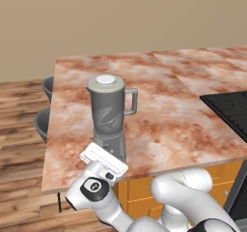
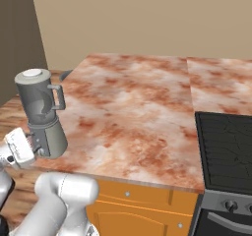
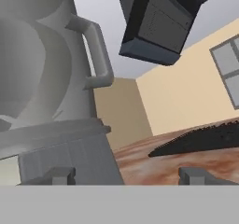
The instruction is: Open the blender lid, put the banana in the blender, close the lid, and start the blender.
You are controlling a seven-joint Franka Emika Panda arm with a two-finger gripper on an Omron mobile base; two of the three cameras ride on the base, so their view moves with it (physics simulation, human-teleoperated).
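Note:
The blender [image 1: 111, 115] stands near the front left corner of the marble counter [image 1: 159, 95], its handle pointing right. The blender lid [image 1: 106, 82] sits on the jar's mouth. A curved dark shape shows through the translucent jar, but no yellow of the banana can be made out. My gripper [image 3: 127, 175] is open, low at the front of the blender's silver-grey base [image 3: 60, 148], with the left fingertip [image 3: 58, 174] right before the base. From the front and a little to the left, the hand [image 2: 22, 149] sits close to the base [image 2: 49, 139]. The hand hides the front knob.
A black cooktop [image 1: 229, 108] is set into the counter at the right. Two grey round stools [image 1: 44, 122] stand beyond the counter's left edge. Orange cabinet fronts [image 2: 138, 205] run under the counter. A dark hood-like box [image 3: 161, 20] hangs overhead.

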